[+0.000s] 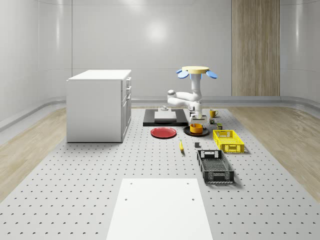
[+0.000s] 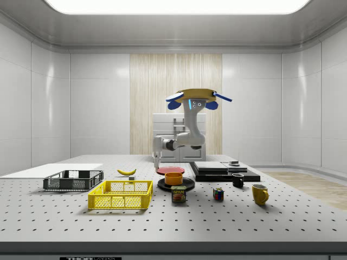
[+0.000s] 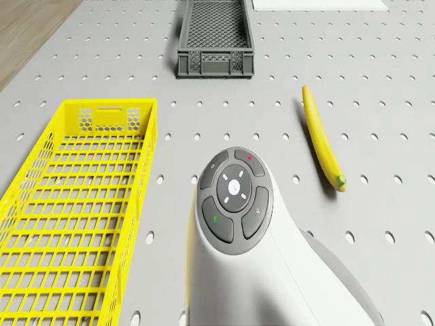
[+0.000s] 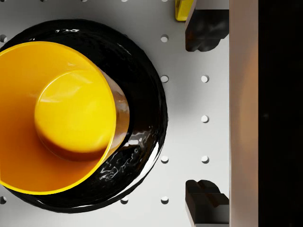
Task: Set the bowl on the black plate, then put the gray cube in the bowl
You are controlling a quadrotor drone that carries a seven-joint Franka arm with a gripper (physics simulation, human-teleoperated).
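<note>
The bowl [image 4: 61, 118] is sitting on the black plate [image 4: 147, 104], which is lying on the table [image 1: 100, 170]. The gripper [image 4: 206, 113] is hanging just above the table beside the plate, fingers [image 4: 206, 28] spread and holding nothing. The arm [image 2: 187, 138] is bending down from the drone [image 2: 198, 98], which is hovering over the table's far part. Farther back, the gray cube is too small to pick out.

I'm seeing the perforated table [image 1: 75, 175] carrying a black plate [image 1: 188, 132], with a red plate [image 1: 163, 132] lying at its nine o'clock.
</note>
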